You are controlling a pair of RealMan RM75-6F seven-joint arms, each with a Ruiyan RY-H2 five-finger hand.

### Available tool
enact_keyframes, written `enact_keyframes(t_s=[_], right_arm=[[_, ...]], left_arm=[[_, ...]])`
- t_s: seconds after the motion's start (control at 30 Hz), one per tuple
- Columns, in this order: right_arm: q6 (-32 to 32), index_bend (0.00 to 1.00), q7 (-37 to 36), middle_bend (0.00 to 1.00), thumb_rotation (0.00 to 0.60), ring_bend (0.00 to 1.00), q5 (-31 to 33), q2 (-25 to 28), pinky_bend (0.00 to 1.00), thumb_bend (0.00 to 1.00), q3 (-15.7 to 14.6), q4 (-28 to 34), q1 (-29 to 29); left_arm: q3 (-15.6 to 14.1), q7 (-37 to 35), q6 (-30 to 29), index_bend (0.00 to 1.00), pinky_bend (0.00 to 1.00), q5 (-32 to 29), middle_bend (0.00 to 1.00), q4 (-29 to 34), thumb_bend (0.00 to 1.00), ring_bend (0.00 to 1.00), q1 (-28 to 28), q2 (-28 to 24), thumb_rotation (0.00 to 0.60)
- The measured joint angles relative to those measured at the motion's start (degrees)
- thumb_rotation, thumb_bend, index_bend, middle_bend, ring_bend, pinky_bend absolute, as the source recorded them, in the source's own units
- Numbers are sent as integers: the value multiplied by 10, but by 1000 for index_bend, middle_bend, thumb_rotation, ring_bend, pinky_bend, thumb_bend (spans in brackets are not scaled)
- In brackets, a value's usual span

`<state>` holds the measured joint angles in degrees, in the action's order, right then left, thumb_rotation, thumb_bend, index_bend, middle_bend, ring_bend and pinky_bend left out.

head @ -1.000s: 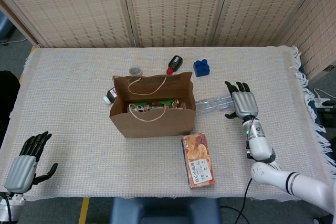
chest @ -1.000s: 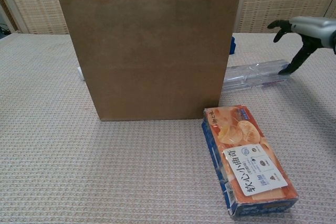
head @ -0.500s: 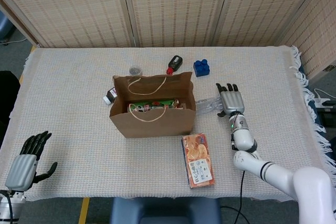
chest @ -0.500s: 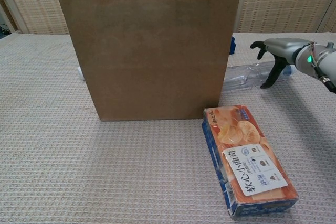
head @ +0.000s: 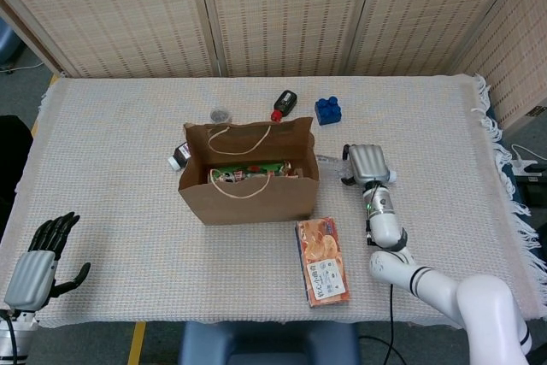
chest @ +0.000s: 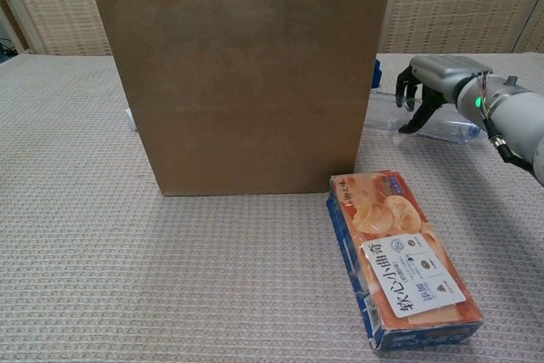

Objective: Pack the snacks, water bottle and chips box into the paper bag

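While right hand [chest: 429,82] grips water bottle [chest: 442,127], bag [chest: 242,82] upright

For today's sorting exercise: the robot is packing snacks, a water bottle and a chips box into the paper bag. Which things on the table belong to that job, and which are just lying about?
Job: paper bag, water bottle, chips box, snacks in the bag.

Lying about: blue block, red-capped dark bottle, small round lid, small bottle behind the bag.
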<state>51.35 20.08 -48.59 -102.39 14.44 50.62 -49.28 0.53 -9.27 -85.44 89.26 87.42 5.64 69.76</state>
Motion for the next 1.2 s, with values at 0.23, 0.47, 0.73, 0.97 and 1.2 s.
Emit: enact_keyframes(t_s=[0.23,0.47,0.73,0.97,1.2], right_arm=[[68,670,-81,714,600,695,-74,58,658,382,7,85,39],[149,666,-156,714,600,688,-107,157,612,382,43,214,95],[260,666,-277,714,600,673,-134,205,605,382,128,324,137],[331,660,-303,714,600,668,-178,181,593,382,173,408,125],[339,659,-280,714,600,667,-188,152,589,382,184,443,98]], left_arm=[[-2,1,-10,0,21,10,0,8,349,0,-3,-3,600],[-7,4,-24,0,22,25,0,20,348,0,-6,-8,600],[-10,7,-31,0,22,36,0,29,348,0,-8,-11,600],[-11,14,-30,0,22,36,0,31,349,0,-8,-9,600],[-9,9,-30,0,21,33,0,29,350,0,-8,-9,600]])
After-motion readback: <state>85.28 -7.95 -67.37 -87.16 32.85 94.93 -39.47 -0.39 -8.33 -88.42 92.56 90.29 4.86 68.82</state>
